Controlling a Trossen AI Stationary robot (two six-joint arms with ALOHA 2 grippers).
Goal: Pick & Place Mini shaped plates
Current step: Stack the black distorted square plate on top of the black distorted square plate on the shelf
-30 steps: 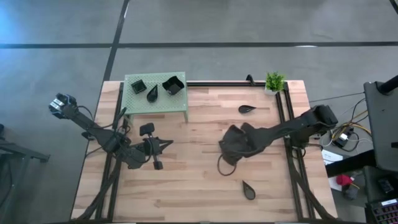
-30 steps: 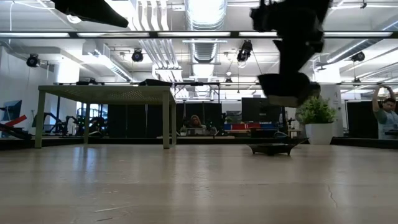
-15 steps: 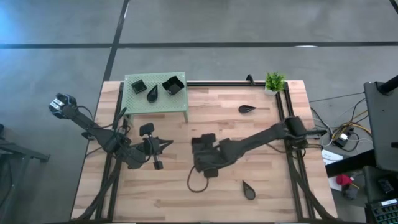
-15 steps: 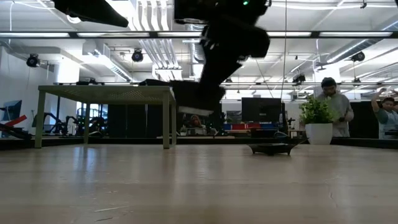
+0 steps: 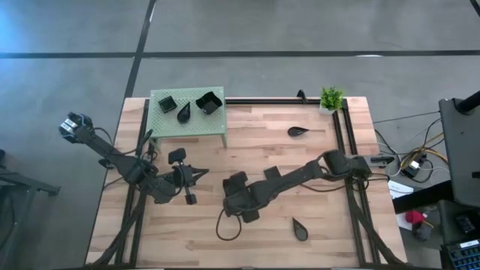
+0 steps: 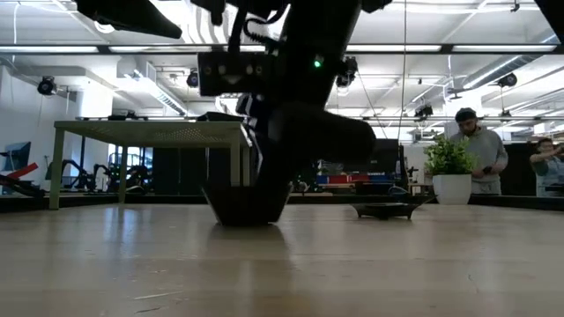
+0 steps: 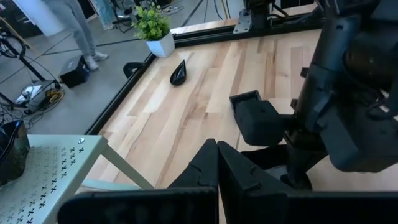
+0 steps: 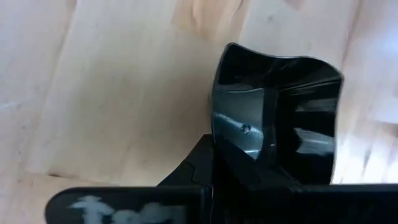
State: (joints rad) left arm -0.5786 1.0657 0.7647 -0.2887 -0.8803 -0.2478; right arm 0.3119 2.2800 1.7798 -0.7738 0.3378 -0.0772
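Observation:
My right gripper (image 5: 238, 196) reaches to the table's middle and is shut on a square black mini plate (image 6: 247, 204), which also shows in the left wrist view (image 7: 252, 117). Two leaf-shaped plates lie flat on the wood, one toward the far right (image 5: 297, 132) and one near the near edge (image 5: 300, 229). The green stand (image 5: 174, 122) at the far left carries two square plates (image 5: 166, 102) (image 5: 209, 103) and a leaf plate (image 5: 184, 112). My left gripper (image 5: 202, 173) waits shut, left of the held plate. My right gripper holds the square plate by one raised side wall (image 8: 244, 127), coming down at it from above and from the table's right. Its fingers (image 8: 202, 163) cover the exact place of contact. The plate stands upright with its base on the table top (image 6: 247, 220).
A small green potted plant (image 5: 331, 98) stands at the far right corner. Black rails (image 5: 339, 135) run along the table's sides and far edge. A loop of cable (image 5: 225, 229) hangs below my right wrist. People stand in the room beyond the table (image 6: 476, 150).
My right gripper has swung from the table's right side toward its left and near edge, carrying the square plate through the air, and has come down. The plate, lifted clear before, now has its base on the table.

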